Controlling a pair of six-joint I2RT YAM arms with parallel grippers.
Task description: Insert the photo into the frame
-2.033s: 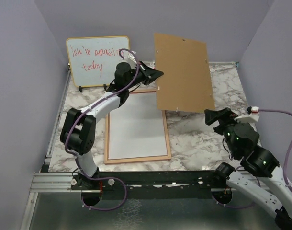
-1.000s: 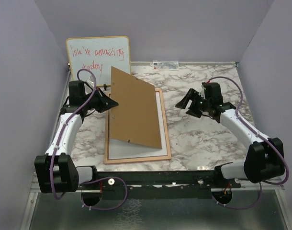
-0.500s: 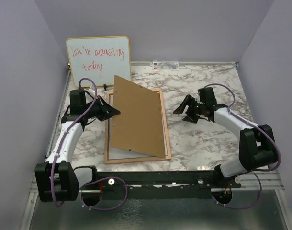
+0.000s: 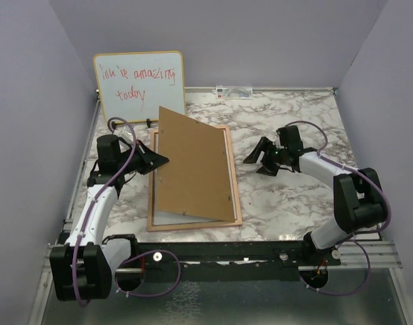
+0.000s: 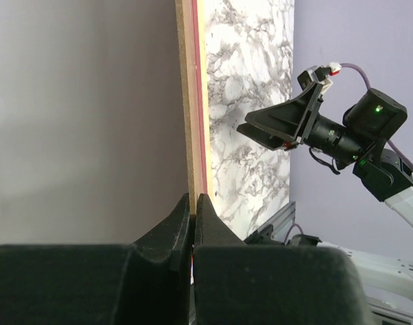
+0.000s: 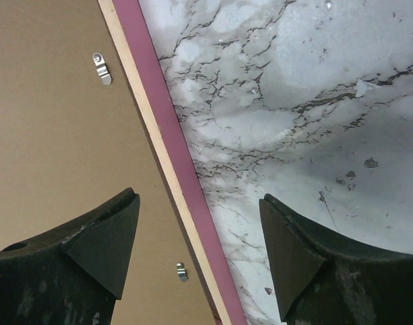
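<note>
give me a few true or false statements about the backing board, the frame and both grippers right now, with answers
1. The left gripper has its fingers shut on the edge of the brown backing board. True.
2. The backing board lies flat inside the frame. False: it is tilted over the frame, with the side the left gripper holds raised.
3. The right gripper is open and holds nothing. True.
4. The whiteboard lies flat on the table. False: it stands upright at the back left.
</note>
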